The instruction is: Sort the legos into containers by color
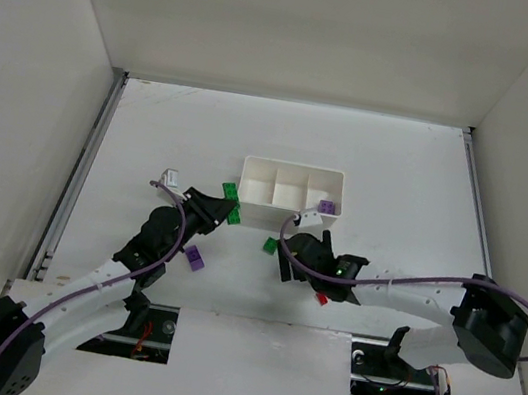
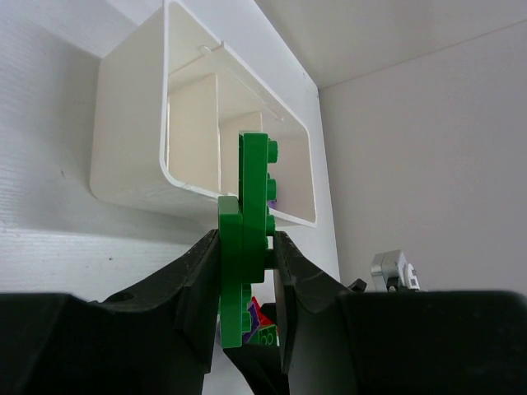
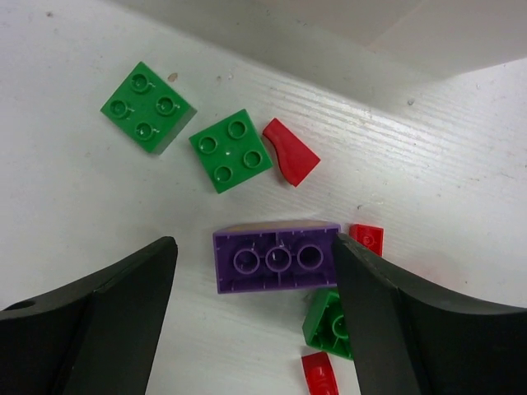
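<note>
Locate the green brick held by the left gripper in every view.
Top: green brick at the left gripper tips, beside the tray's near left corner.
Left wrist: green brick at centre, upright, clamped between the fingers, tray behind.
Right wrist: absent; only loose green bricks on the table.
Landmark: the white tray, in top and left wrist views only.

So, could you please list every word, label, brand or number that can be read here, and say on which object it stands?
No text can be read in any view.
Studs of the purple brick: plain rings, no letters legible.
Studs of the nearest green brick: tiny marks, too small to read.
White tray: plain, no label.
Green piece low in the left wrist view: curved marks, too blurred to read.
</note>
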Controlling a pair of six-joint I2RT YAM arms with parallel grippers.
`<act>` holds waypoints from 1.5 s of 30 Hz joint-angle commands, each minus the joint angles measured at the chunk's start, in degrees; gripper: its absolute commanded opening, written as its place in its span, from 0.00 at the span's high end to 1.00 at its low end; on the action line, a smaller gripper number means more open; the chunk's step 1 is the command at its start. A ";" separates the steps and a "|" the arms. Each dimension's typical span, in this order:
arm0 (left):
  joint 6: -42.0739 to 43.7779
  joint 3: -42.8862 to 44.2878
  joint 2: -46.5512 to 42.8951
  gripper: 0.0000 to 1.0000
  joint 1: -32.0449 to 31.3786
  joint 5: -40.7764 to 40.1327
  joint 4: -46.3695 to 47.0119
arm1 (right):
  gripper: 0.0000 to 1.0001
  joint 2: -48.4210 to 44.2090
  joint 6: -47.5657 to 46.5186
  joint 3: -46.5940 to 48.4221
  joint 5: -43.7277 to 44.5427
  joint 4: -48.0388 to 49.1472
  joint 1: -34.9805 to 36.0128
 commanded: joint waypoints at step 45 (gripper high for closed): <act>-0.61 -0.76 -1.91 0.79 -0.31 3.32 4.02 | 0.46 -1.97 -9.82 15.25 -0.75 14.14 -22.86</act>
